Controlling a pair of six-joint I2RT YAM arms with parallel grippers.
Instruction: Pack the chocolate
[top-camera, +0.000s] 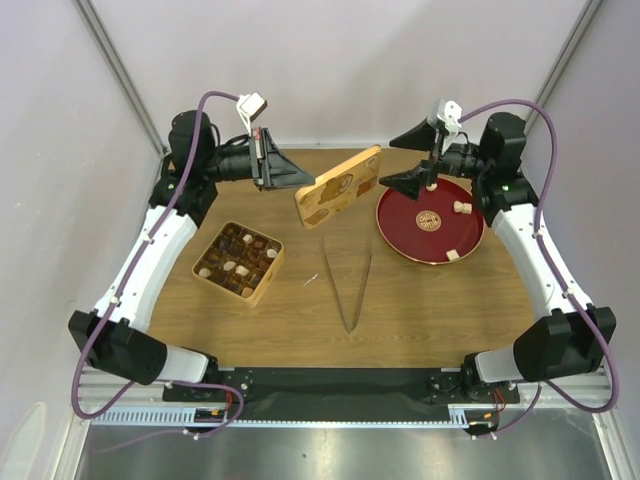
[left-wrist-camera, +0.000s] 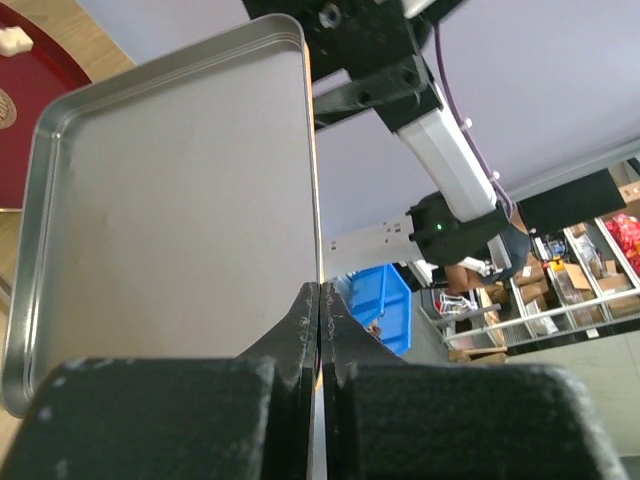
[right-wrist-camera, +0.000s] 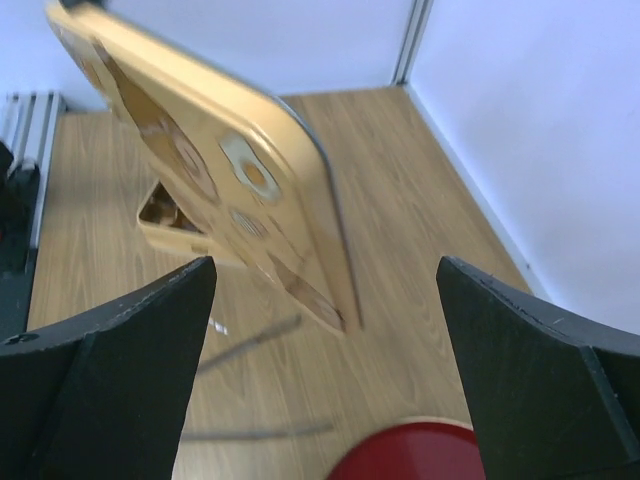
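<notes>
- A box (top-camera: 262, 283) is seen open on the left of the table (top-camera: 420, 300); its grid cells are filled with chocolate (top-camera: 236, 256) – dark, tan and cream pieces.
- The left gripper (top-camera: 297, 181) is pinched on one edge of the lid (top-camera: 338, 187), its fingers (left-wrist-camera: 300, 330) pressed together on the rim. The lid is held tilted, clear of the table and beyond the box, with the printed face turned toward the right arm; in the left wrist view only the bare metal inside is shown.
- The tongs (top-camera: 347, 290) are laid flat between box and plate, with the joined end toward the near edge.
- A red plate (top-camera: 400, 235) is set on the right. Three cream pieces are seen on it, well apart, one by the right rim, one by the near rim and one by the far rim.
- The right gripper (top-camera: 420, 160) is spread wide – nothing is held between its fingers (right-wrist-camera: 120, 350). It is poised over the plate's far-left rim, near the lid but apart from it.
</notes>
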